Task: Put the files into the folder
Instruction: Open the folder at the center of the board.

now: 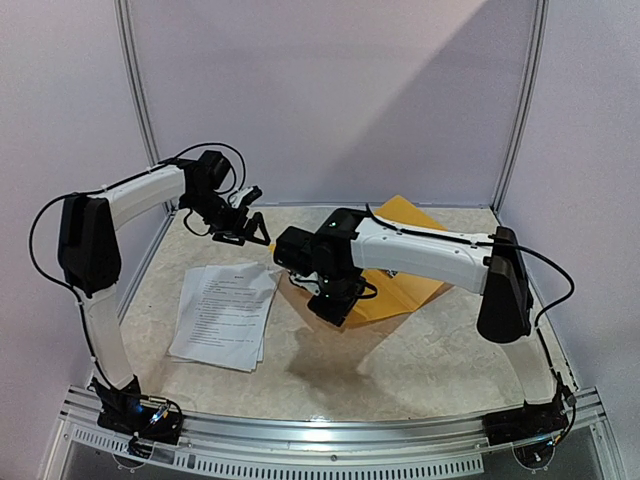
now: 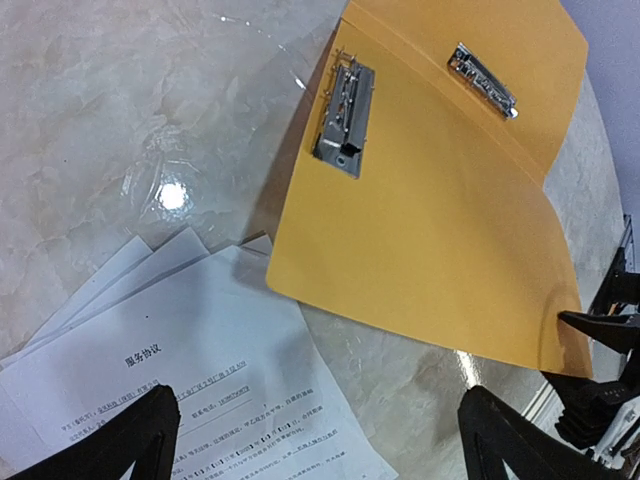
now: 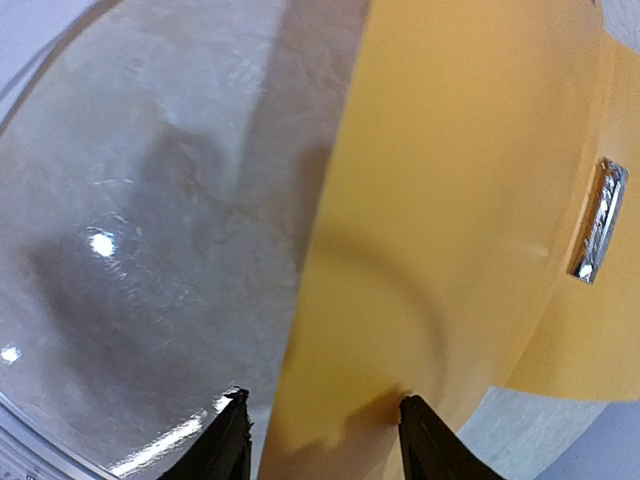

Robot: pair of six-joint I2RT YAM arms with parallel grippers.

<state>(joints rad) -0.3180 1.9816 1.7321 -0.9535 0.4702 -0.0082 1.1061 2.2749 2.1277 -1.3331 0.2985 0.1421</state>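
Note:
The files [image 1: 225, 315] lie in a loose stack of white printed sheets on the left of the table, and the left wrist view shows their top corner [image 2: 230, 350]. The orange-yellow folder [image 1: 405, 213] lies open at the back middle, its metal clip [image 2: 345, 115] showing inside. My left gripper [image 1: 245, 228] hovers open above the gap between files and folder [image 2: 440, 200], with nothing between its fingers. My right gripper [image 1: 335, 298] is raised at the folder's near left edge. In the right wrist view its jaws [image 3: 325, 440] stand apart, with the folder's cover [image 3: 450, 200] running between them, ungripped.
The marble-patterned tabletop [image 1: 400, 360] is ringed by white booth walls and poles [image 1: 140, 110]. A metal rail [image 1: 330, 440] runs along the near edge between the arm bases. A second metal clip [image 2: 483, 80] sits on the folder's far flap.

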